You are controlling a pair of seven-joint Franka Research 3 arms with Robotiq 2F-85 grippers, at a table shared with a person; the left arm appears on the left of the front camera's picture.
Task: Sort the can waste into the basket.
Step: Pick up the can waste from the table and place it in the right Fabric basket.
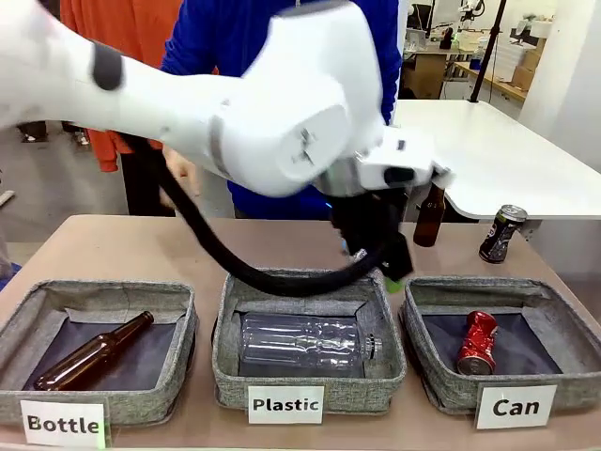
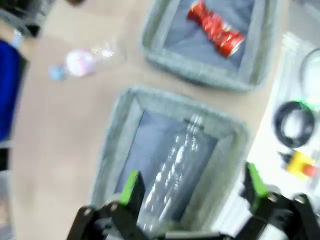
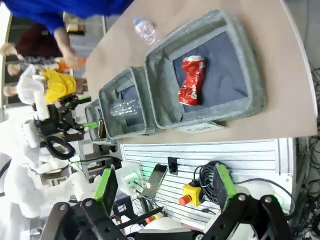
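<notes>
The robot's left arm point(image 1: 282, 103) looms large in the foreground, its left gripper point(image 2: 193, 184) spread wide and empty above the basket labelled "Plastic" point(image 1: 230, 371), where a clear plastic bottle point(image 1: 300, 343) lies. To the right, the crushed red can point(image 1: 477, 343) rests inside the "Can" basket point(image 1: 488, 284). The black can point(image 1: 501, 233) stands slightly tilted on the surface point(image 1: 141, 249) behind that basket, outside it, near an upright brown bottle point(image 1: 430, 216). The right gripper point(image 3: 165, 186), jaws likewise wide with nothing between them, hangs beyond the surface's near edge. A person in blue point(image 1: 235, 38) stands at the far side.
</notes>
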